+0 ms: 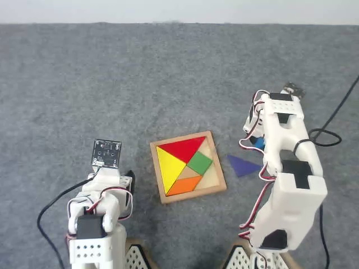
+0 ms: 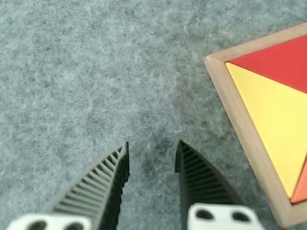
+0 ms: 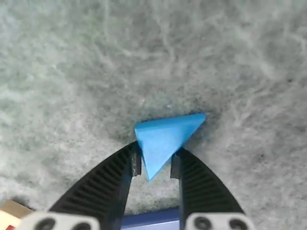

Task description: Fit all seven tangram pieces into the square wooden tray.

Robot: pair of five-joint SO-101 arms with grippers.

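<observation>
Square wooden tray (image 1: pixel 194 195) sat mid-table (image 1: pixel 84 84), holding red (image 1: pixel 182 148), yellow (image 1: pixel 168 165), green (image 1: pixel 199 162) and orange (image 1: pixel 185 185) pieces. Purple triangle (image 1: pixel 242 165) lay on the table just right of the tray. Right claw (image 3: pixel 156 155) pinched the blue triangle (image 3: pixel 165 139) beyond it. Left claw (image 2: pixel 151 148) was spread and held nothing, over the table near the tray's corner.

Wooden tray (image 2: pixel 245 124): no lettering readable.
Tangram pieces (image 1: pixel 168 165): plain colours, no numbers.
Blue triangle (image 3: pixel 165 136): unmarked.
Circuit board (image 1: pixel 106 153): markings too small to read.
</observation>
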